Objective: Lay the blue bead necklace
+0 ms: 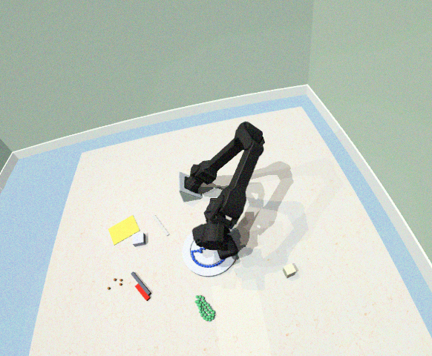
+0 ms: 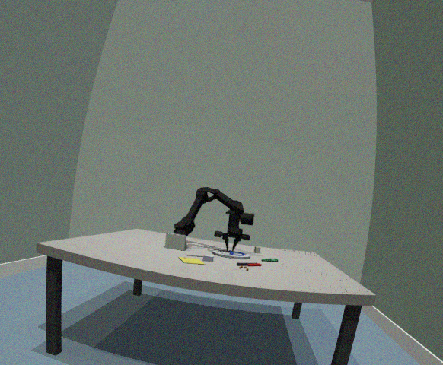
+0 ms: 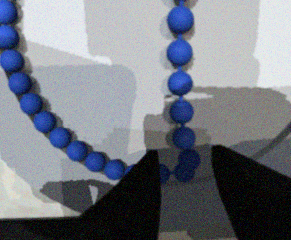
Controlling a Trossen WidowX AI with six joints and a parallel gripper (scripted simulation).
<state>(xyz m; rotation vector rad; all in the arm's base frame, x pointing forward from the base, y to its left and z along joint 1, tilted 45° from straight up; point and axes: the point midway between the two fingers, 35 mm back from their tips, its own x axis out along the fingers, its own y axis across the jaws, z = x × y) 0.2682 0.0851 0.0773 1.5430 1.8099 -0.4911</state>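
Observation:
The blue bead necklace (image 1: 208,265) (image 2: 238,254) (image 3: 45,121) lies on the round white bead board (image 1: 187,261) (image 2: 218,255) (image 3: 277,30). Part of it follows the curved groove (image 3: 285,131); another stretch runs straight across the inside of the ring. In the wrist view the two stretches meet in a bend by the fingertips, and the groove to the right of it holds no beads. My gripper (image 2: 230,250) (image 3: 184,156) is partly open, low over the board, with several beads of the bend between or below its fingers. A finger hides part of the strand. The arm hides the fingertips in the top view.
A green bead necklace (image 1: 205,308) (image 2: 269,260) lies beyond the board. A cream cube (image 1: 289,270) (image 2: 257,249) stands to one side. A yellow sheet (image 1: 124,230), a grey block (image 1: 139,239), a thin white stick (image 1: 160,225), a red-and-black object (image 1: 142,291) and small brown beads (image 1: 120,279) lie opposite.

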